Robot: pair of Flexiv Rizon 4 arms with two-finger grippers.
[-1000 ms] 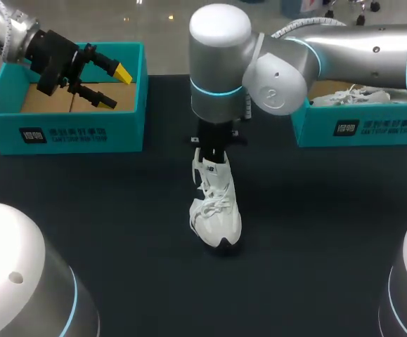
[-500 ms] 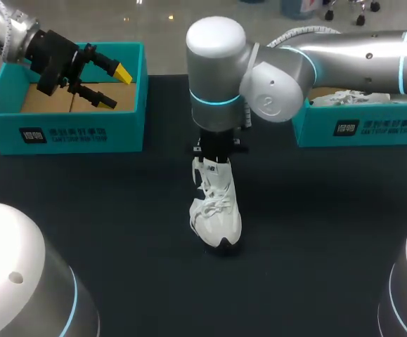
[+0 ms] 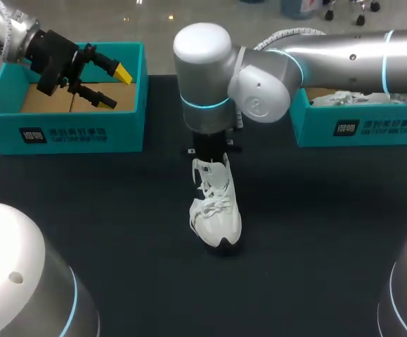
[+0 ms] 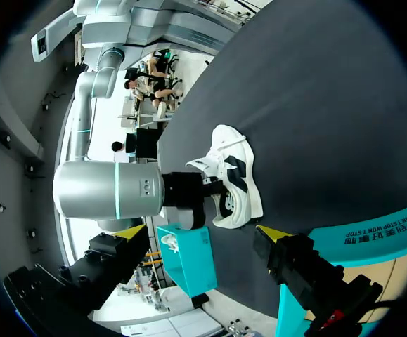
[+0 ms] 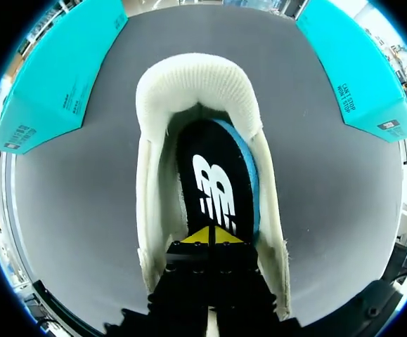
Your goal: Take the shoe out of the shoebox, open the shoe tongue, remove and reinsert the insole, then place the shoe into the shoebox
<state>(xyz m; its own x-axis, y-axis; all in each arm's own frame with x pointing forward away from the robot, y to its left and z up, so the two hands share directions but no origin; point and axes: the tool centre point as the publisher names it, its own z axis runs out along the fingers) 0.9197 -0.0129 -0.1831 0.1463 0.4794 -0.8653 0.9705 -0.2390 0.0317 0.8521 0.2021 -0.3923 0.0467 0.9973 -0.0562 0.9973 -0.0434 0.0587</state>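
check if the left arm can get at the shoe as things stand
Probably yes, for the toe and laces: the left end effector hangs open over the left teal box, with nothing between it and the shoe. The heel opening looks blocked, since the right end effector sits in it.

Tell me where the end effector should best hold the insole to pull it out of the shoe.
Pinch the insole at its heel end, coming from above through the opening of the shoe: the heel end lies exposed there, while the toe end hides under the tongue.
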